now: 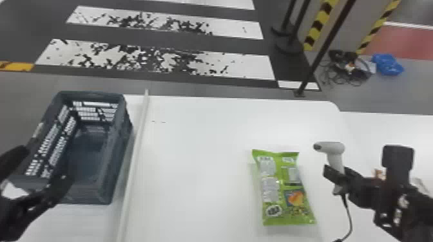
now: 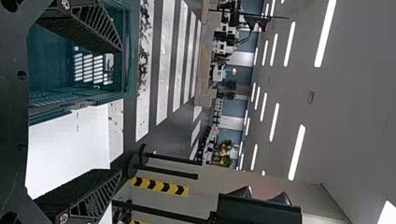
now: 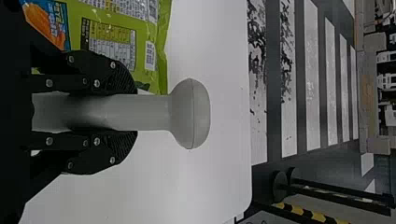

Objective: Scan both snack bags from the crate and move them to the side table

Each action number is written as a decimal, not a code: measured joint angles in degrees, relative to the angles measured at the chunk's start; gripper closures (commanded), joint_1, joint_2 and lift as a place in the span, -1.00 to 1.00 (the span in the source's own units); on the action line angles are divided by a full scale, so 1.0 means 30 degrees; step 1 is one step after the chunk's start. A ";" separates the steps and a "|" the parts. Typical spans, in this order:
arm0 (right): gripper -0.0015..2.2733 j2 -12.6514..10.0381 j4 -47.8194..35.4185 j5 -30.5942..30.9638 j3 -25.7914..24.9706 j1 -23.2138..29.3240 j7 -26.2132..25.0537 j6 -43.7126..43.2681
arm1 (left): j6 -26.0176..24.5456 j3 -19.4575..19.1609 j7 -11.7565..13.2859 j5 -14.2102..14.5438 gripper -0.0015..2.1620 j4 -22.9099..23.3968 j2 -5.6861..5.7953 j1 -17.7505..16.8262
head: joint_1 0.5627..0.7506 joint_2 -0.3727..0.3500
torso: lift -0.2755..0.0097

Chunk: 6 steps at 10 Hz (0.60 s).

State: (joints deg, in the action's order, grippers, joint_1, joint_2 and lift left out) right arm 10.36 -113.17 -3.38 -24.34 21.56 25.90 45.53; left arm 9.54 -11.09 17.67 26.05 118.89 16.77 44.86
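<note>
With twelve o'clock straight ahead of the robot, the green snack bag (image 1: 283, 190) lies flat on the white tabletop (image 1: 199, 161) at one o'clock, printed back panel up, one crimped end towards twelve and the other towards six. It should be light and soft, its film slick and its contents easily crushed. A shallow, gentle pinch across the middle would suit it, or a hold on a crimped end if the bag can hang.

Just beside it, at about two o'clock from the bag, the handheld barcode scanner (image 1: 335, 148) points its nose towards nine. The right gripper's (image 3: 135, 112) fingers are clamped on its handle, and its cable (image 1: 350, 218) trails towards six. Putting the scanner down looks like the step in hand; it is moving away from the bag.

Farther out, towards three o'clock, something orange (image 1: 379, 173) is partly hidden by the right arm; I cannot tell whether it is the other bag. At ten o'clock from the robot stands the dark slatted plastic crate (image 1: 116, 167), with the left gripper (image 2: 122, 109) at its near side, fingers wide apart.
</note>
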 measured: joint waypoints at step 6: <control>0.98 0.2224 0.6741 -0.0425 -0.1570 -0.1072 0.1753 -0.5163 | -0.0120 0.0029 0.0000 -0.0226 -0.93 0.0282 -0.0082 0.0218 | 0.41 -0.87 | 0.73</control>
State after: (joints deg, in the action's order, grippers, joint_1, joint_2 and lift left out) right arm 17.03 -92.95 -4.66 -29.05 18.34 31.16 30.04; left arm 9.18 -11.00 17.67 25.37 119.74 16.52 45.52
